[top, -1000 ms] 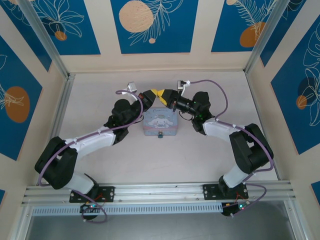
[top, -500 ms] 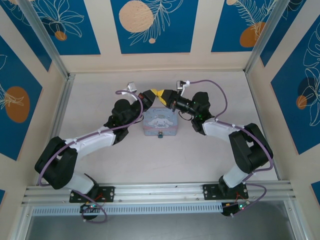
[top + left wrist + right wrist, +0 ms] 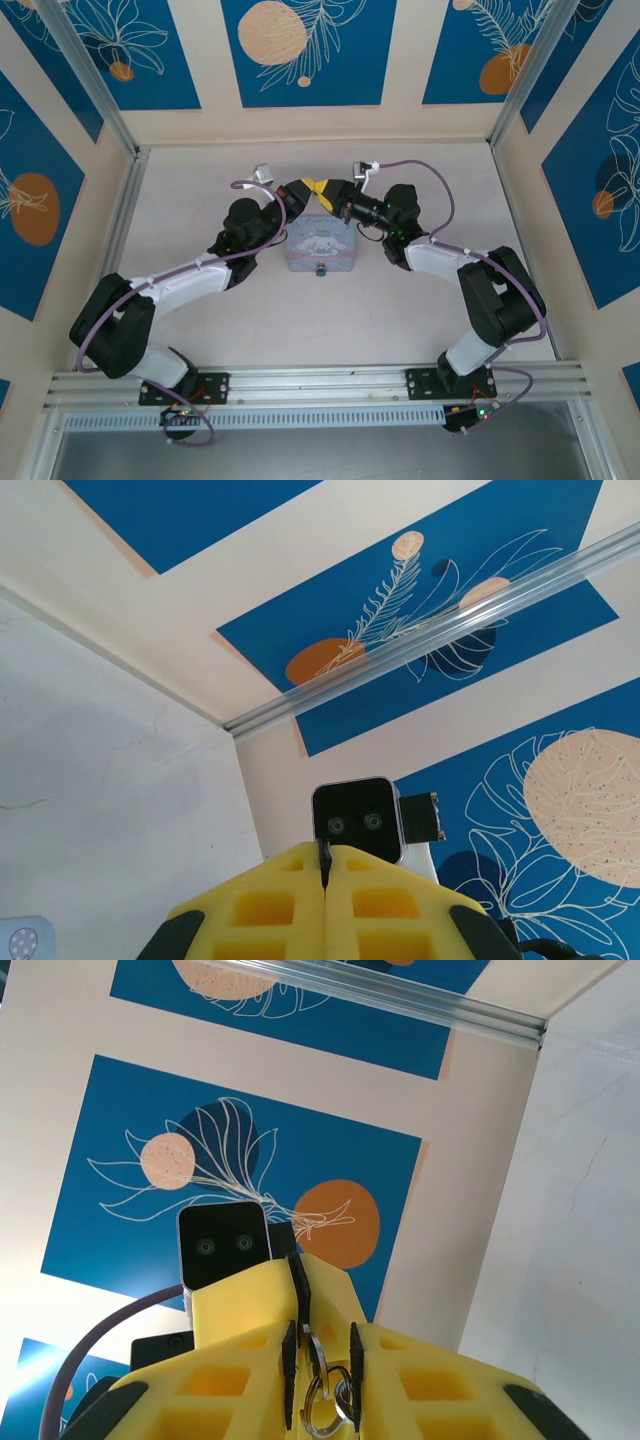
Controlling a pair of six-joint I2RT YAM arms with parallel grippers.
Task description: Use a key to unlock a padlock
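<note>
Yellow foam fingers meet tip to tip above the far edge of a pale blue cartoon-printed tin (image 3: 320, 243) in the middle of the white bench (image 3: 430, 330), where two robot arms bend inward from their bases at the near rail. The left hand (image 3: 306, 189) comes in from the left and the right hand (image 3: 340, 197) from the right. The two touch, or all but touch, over the tin's back rim.

From the right wrist, that hand's dark pads (image 3: 290, 1360) stand a narrow gap apart with the key (image 3: 318, 1355) between them, not yet gripped. It shows as a thin strip of dull metal ending in two small split rings (image 3: 320, 1415) that sit in the gap. The strip runs up toward the tips of the left hand, directly above.

From the left wrist, the left hand's fingers (image 3: 290, 875) are pressed flat together, with a short dark sliver showing at the seam. Whether that sliver is the key's blade cannot be told.

The padlock (image 3: 321, 270) lies well clear of both hands. It is a tiny bluish speck against the middle of the tin's near side, touching it, and too small for its shackle to be made out. Blue panels (image 3: 300, 50) printed with white leaves and orange discs line the walls around the bench.
</note>
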